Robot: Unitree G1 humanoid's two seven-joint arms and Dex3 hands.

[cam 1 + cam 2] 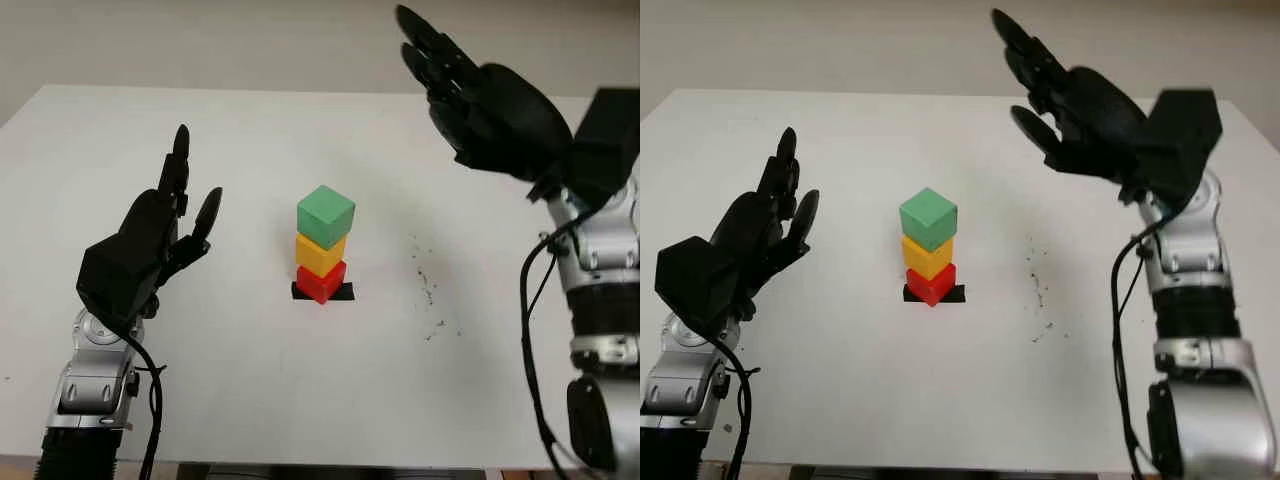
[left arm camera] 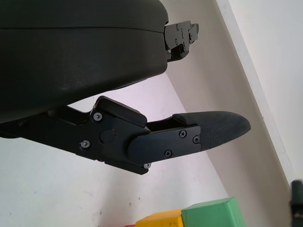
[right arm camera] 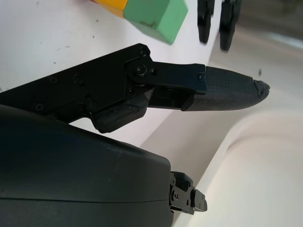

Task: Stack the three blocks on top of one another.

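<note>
Stack standing complete: green block (image 1: pixel 326 215) topping yellow block (image 1: pixel 320 254), red block (image 1: pixel 321 282); left hand (image 1: pixel 150 240) at 9 o'clock, right hand (image 1: pixel 480 100) at 2 o'clock, both hanging open, holding nothing, clearing tower.

Left hand (image 1: pixel 150 245): matte black, boxy shell over the back, three jointed fingers with rounded tips. Forearm (image 1: pixel 95 385) below was silver-grey metal with ribbed black sections; thin black cable (image 1: pixel 150 395) looped alongside it.

Right hand (image 1: pixel 480 95): same black build, segmented fingers, blocky black wrist housing (image 1: pixel 605 135). Silver forearm (image 1: pixel 605 300) with dark bands, black cable (image 1: pixel 530 340) running down its inner side.

Close up, the left fingertip pad (image 2: pixel 220 127) was textured black rubber; small silver screws (image 2: pixel 182 135) fixed the finger links. The right fingertip pad (image 3: pixel 227 90) matched.
</note>
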